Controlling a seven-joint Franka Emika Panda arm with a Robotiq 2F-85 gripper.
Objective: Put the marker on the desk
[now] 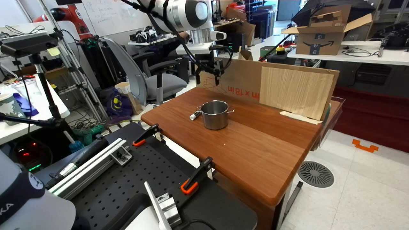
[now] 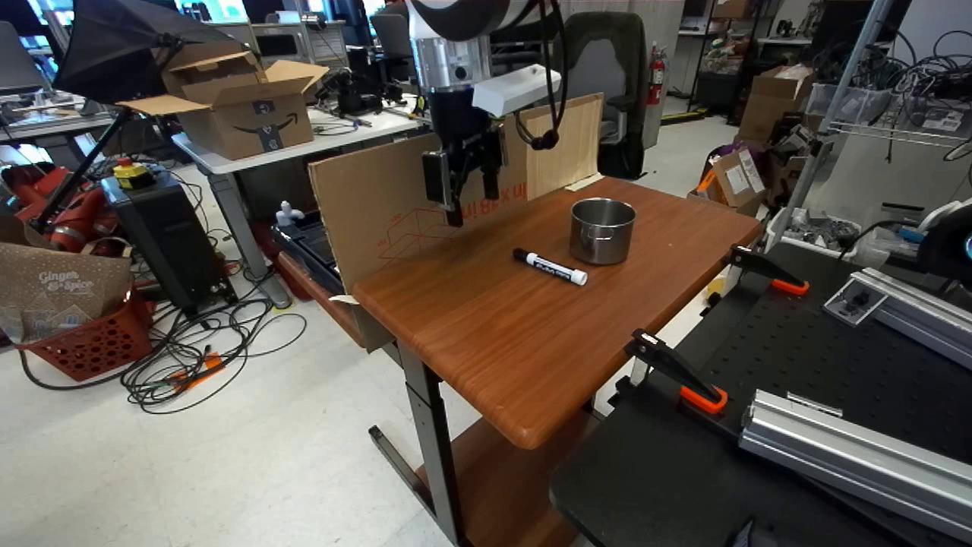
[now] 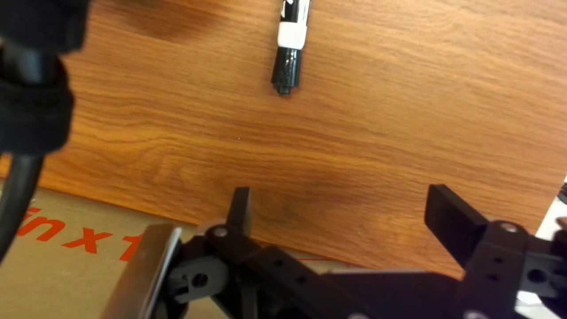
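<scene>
Black two-fingered gripper [image 3: 341,206]: spread wide, holding nothing, above reddish-brown wooden desk [image 1: 255,156]. Slim black-and-white marker [image 2: 551,267]: on desk beside round grey metal pot [image 1: 215,116], away from gripper toward black perforated bench [image 1: 140,174]; black end [image 3: 286,67] facing gripper, long axis roughly square to closing line.

Robotics lab by the look of it, w/ some office furn. White robot arm [image 1: 178,15] in both exterior views hangs over wood-topped desk [image 1: 255,147]; next to it a black perforated bench [image 1: 137,172] w/ alum. profiles [image 2: 866,456] & orange-tipped clamps [image 1: 197,175]. In an exterior view a red robot arm [image 1: 76,20] in bkgd, whiteboard [image 1: 110,24] w/ handwriting [image 1: 105,6], camera-like unit [image 1: 28,43] on a stand [image 1: 47,92], grey office chair [image 1: 163,84]. In an exterior view cables [image 2: 171,365] tangled on the flr [image 2: 304,441], yellow-and-red e-stop-type btn [image 2: 133,176], fire ext. [image 2: 656,76], wire shelf [image 2: 873,134] piled w/ leads [image 2: 873,68]. Softbox-type lamp [image 2: 121,49], white table [image 1: 393,59] & open Amazon box [image 1: 321,41] show in both exterior views.
</scene>
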